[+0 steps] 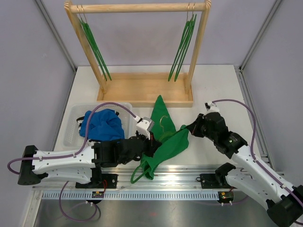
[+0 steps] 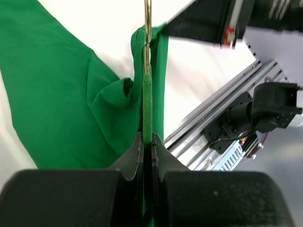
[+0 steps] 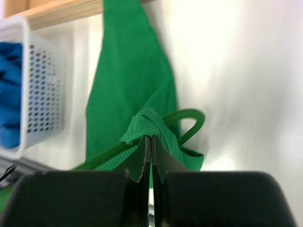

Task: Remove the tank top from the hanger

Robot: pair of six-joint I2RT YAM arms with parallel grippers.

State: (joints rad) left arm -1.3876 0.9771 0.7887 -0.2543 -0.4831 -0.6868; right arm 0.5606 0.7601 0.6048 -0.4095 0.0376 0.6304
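Note:
A green tank top (image 1: 166, 135) is held up over the white table between the two arms, still on a green hanger with a brass hook (image 1: 164, 119). My left gripper (image 1: 152, 141) is shut on the green hanger; in the left wrist view the hanger bar (image 2: 147, 106) runs up from between my jaws, the tank top (image 2: 61, 94) draped around it. My right gripper (image 1: 189, 129) is shut on the tank top's ribbed strap (image 3: 147, 124), pinching it where it crosses the hanger's curved end (image 3: 191, 117).
A white perforated basket (image 1: 71, 124) at left holds a blue garment (image 1: 101, 124). A wooden rack (image 1: 142, 90) with green hangers (image 1: 182, 45) stands behind. The aluminium rail (image 1: 189, 176) runs along the table's near edge.

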